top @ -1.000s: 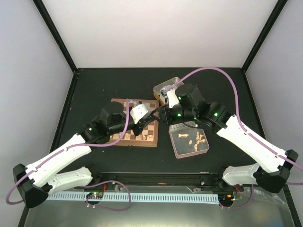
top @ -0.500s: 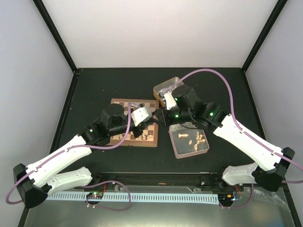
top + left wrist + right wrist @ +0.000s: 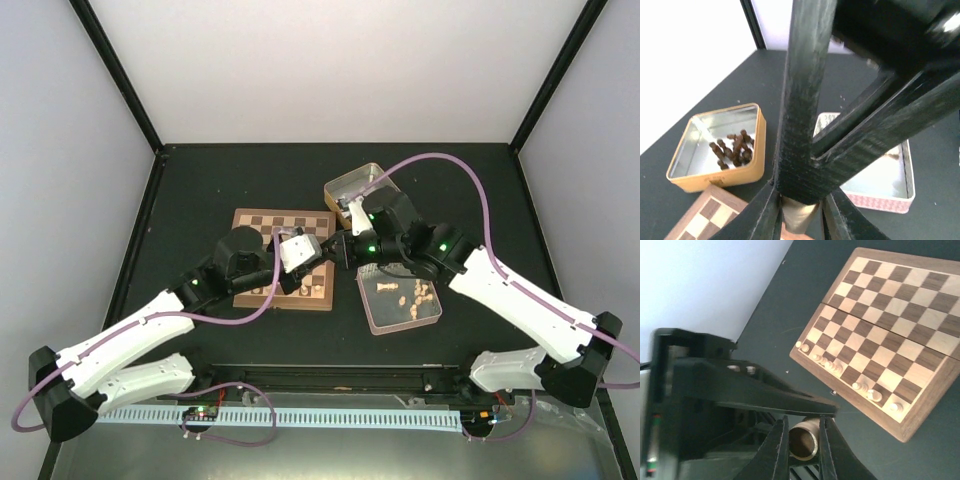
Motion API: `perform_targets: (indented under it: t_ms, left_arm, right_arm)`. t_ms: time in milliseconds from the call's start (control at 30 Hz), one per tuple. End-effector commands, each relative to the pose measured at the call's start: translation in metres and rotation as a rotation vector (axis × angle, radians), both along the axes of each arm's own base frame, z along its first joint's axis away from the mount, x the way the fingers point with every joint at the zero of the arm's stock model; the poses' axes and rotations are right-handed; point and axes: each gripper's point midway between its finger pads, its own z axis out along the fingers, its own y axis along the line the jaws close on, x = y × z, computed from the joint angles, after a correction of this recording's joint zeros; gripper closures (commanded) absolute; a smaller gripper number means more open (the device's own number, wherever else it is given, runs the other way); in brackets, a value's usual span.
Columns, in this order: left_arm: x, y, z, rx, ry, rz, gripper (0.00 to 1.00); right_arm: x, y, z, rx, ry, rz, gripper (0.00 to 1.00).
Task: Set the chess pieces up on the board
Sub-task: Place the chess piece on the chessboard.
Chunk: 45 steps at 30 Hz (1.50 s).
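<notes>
The right gripper [image 3: 803, 430] has just been closed on a pale piece [image 3: 802, 444] held above the right edge of the board [image 3: 262, 222]. The left gripper [image 3: 799, 222] is clamped on it too (a handover, apparently), so release is due.

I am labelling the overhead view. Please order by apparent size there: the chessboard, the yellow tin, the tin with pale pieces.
1. Chessboard, clearly largest.
2. Tin with pale pieces.
3. Yellow tin; the right arm hides part of it, so this rank against the other tin is unsure.
</notes>
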Motion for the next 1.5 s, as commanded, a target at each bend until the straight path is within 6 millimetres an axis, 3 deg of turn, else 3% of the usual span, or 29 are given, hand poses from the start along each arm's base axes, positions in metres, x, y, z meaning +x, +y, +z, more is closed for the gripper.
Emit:
perform_targets:
  t_ms: [0,100,233,367,500,667,800,933,1067,1233,1467]
  left_arm:
    - [-0.004,-0.003,0.053,-0.157,-0.075,0.001,0.76]
    - [-0.007,-0.005,0.049,-0.165,-0.051,-0.012,0.76]
    - [-0.01,-0.007,0.041,-0.149,-0.041,-0.038,0.82]
    - [-0.008,-0.005,0.042,-0.156,-0.024,-0.013,0.61]
    - [-0.008,0.001,0.06,-0.262,0.024,0.018,0.35]
    - [-0.019,-0.001,0.09,-0.476,0.098,-0.025,0.25]
    - [-0.024,0.0,0.101,-0.565,0.102,-0.06,0.27]
    - [-0.028,0.001,0.111,-0.598,0.064,-0.091,0.36]
    - [-0.034,0.005,0.132,-0.662,0.017,-0.125,0.38]
    - [-0.036,0.005,0.143,-0.692,-0.018,-0.145,0.4]
    - [-0.042,0.001,0.15,-0.703,-0.038,-0.202,0.68]
  right_arm:
    - [0.016,-0.011,0.01,0.062,-0.025,-0.128,0.99]
    - [0.018,-0.013,0.019,0.098,-0.023,-0.144,0.99]
    - [0.019,-0.019,0.027,0.132,-0.02,-0.155,0.99]
    - [0.02,-0.028,0.039,0.182,-0.029,-0.179,0.98]
    - [0.025,-0.034,0.049,0.299,-0.022,-0.183,0.98]
    - [0.012,-0.033,0.076,0.537,0.045,-0.068,0.97]
    - [-0.002,-0.038,0.096,0.692,0.118,0.016,0.97]
    - [-0.015,-0.042,0.116,0.813,0.175,0.093,0.96]
    - [-0.023,-0.042,0.124,0.883,0.219,0.148,0.96]
    - [-0.028,-0.041,0.125,0.906,0.246,0.19,0.96]
    - [-0.027,-0.039,0.123,0.91,0.273,0.196,0.96]
